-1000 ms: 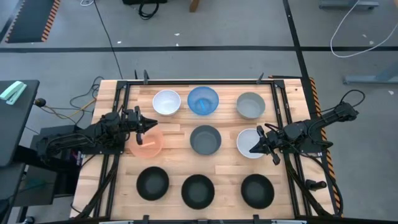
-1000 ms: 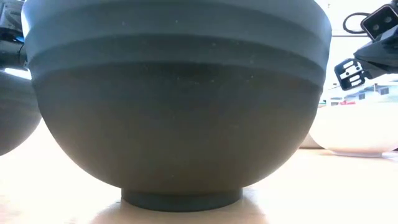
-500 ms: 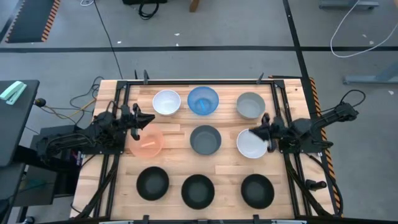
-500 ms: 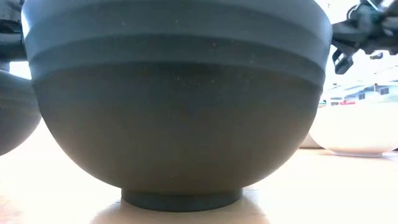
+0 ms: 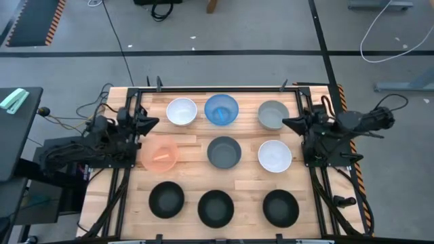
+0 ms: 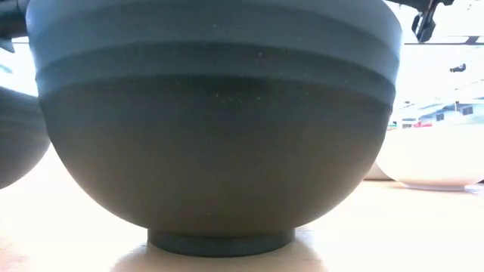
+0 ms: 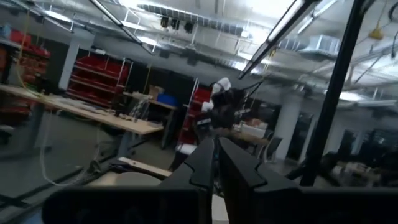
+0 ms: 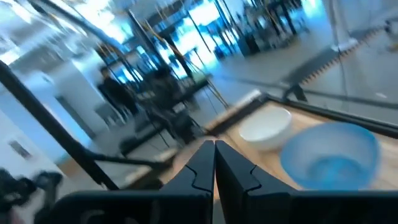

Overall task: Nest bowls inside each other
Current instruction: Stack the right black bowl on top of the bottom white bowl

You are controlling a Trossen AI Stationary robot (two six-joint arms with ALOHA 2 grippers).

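Fingers together on both your left gripper (image 5: 148, 122) and right gripper (image 5: 287, 123), you are facing nine round plastic bowls (image 5: 224, 152) sitting separately, none nested.

Dark jointed arms (trailing black cables)

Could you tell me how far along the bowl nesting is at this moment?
Nothing looks nested yet: all nine bowls sit apart in a three-by-three grid on the table, from the white bowl to the black bowl. Nothing is in hand; the left end effector and right end effector are shut, empty, at the table's sides. All nesting remains.
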